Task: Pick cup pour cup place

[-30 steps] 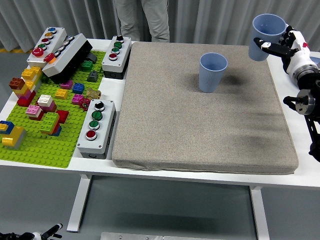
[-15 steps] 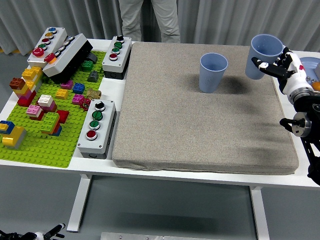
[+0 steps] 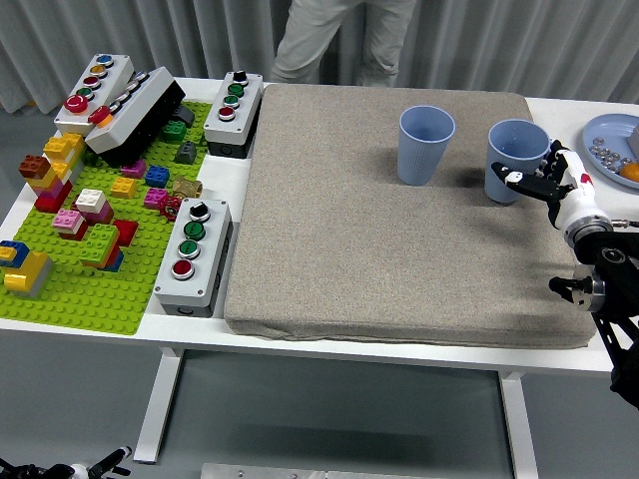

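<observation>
I see two blue cups on the grey mat. One cup (image 3: 426,145) stands alone near the mat's far edge. My right hand (image 3: 555,184) holds the other cup (image 3: 514,161) upright near the mat's right edge, my fingers (image 3: 530,180) wrapped around its side. The two cups stand near each other, not touching. Four button boxes sit off the mat's left edge.

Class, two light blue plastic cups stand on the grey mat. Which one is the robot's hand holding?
The right-hand light blue plastic cup, near the grey mat's right edge: the right hand grips its side. The other blue cup, further left, stands free.
</observation>
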Available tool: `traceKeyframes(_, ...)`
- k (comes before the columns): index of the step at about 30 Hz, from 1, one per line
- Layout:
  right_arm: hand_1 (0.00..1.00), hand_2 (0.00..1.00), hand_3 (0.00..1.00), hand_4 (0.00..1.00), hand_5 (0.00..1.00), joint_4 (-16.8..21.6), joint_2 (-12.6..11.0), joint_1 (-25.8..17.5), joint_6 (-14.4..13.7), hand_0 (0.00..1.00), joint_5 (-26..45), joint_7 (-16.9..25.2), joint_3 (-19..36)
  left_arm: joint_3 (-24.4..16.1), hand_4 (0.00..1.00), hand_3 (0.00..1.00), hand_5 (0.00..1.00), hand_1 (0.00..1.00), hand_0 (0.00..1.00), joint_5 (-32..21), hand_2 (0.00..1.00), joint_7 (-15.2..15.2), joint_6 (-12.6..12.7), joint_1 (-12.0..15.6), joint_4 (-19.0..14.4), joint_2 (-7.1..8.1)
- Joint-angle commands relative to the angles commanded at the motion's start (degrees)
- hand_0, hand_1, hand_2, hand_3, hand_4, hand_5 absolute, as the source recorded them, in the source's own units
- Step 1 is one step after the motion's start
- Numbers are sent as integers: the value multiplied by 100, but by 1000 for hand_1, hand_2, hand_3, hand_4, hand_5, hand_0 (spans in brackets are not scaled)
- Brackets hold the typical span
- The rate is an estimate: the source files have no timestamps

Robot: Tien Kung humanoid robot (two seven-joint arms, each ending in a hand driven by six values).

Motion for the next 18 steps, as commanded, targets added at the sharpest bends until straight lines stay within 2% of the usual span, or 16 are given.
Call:
traceKeyframes(13,672,553,558,685,29,22,6,-53,76,816,80,49,35,24,597,791,998,858,841,-4,897,1,-1,35,0,-3)
traceKeyframes(14,678,568,657,685,34,25,3,-54,89,817,80,44,41,26,597,791,998,858,841,-1,897,0,-2,34,0,-3)
traceKeyframes(18,678,568,657,685,34,27,4,-64,154,817,88,37,68,33,597,791,998,858,841,-11,897,-1,1,37,0,-4)
